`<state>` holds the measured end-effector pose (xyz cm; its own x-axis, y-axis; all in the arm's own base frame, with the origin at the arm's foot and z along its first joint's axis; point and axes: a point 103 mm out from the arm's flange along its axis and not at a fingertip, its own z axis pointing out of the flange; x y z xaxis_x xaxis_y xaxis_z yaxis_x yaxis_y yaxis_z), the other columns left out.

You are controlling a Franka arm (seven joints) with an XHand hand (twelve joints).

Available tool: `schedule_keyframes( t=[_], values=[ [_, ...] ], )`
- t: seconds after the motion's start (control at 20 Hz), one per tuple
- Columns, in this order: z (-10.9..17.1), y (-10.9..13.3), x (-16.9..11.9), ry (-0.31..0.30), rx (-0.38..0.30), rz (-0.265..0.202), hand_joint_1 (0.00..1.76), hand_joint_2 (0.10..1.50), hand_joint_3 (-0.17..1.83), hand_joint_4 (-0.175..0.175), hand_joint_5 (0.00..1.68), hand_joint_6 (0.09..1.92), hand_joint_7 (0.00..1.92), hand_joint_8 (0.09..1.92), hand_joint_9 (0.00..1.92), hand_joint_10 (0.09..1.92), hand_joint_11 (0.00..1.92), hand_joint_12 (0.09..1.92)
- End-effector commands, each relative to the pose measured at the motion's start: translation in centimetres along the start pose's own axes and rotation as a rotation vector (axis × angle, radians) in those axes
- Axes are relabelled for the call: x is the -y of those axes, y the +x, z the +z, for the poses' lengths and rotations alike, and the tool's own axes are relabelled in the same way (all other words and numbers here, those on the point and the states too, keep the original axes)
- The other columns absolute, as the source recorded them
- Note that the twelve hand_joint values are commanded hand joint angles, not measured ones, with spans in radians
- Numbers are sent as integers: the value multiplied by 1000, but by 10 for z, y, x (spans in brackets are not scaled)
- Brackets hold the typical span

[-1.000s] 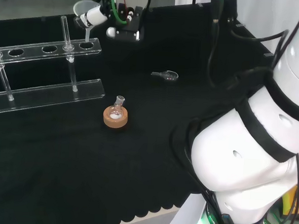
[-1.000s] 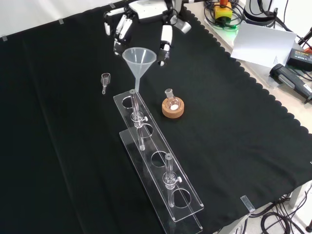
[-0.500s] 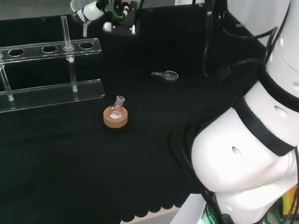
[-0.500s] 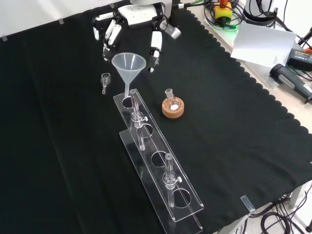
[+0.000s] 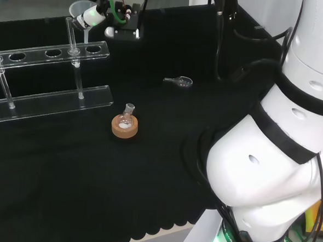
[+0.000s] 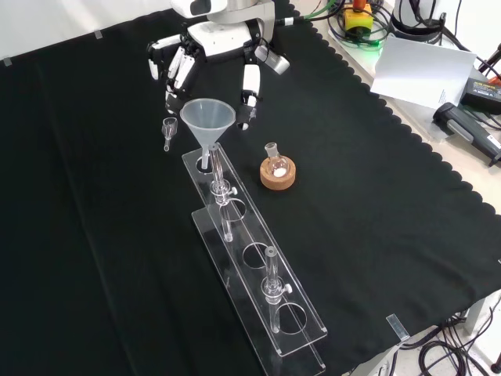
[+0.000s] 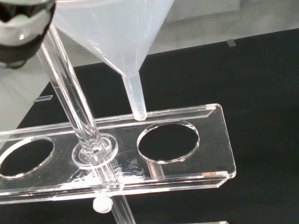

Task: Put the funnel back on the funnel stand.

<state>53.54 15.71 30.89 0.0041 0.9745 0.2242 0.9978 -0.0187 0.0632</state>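
The hand (image 6: 223, 35) held the funnel (image 6: 207, 121) with its fingers (image 6: 250, 82) curled about the rim. The funnel stood upright, mouth up and spout down, its long axis vertical. Its tip hung just above the end hole of the clear funnel stand (image 6: 258, 274), beside a glass rod (image 7: 74, 112).

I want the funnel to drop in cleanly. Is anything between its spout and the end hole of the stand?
Nothing visible blocks it. In the wrist view the funnel hangs with its spout tip just off the rim of the open end hole of the stand. The stand's upright rod rises beside that hole, close to the funnel's cone.
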Motion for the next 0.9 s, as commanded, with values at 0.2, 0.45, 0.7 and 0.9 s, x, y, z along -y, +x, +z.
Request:
schedule_keyframes(
  t=[0.2, 0.45, 0.7, 0.9],
  values=[
    [3, -17, -2, 19, 31, -6, 868, 501, 577, 100, 867, 199, 1219, 87, 865, 261, 0, 1407],
    [6, -19, 0, 30, 54, -5, 868, 500, 578, 101, 868, 203, 1221, 87, 865, 260, 0, 1406],
    [11, -12, -1, 38, 89, -38, 867, 500, 580, 102, 869, 206, 1222, 87, 865, 259, 0, 1403],
    [17, -7, -3, 64, 111, -51, 865, 500, 581, 102, 864, 206, 1219, 87, 864, 257, 0, 1401]
  ],
)
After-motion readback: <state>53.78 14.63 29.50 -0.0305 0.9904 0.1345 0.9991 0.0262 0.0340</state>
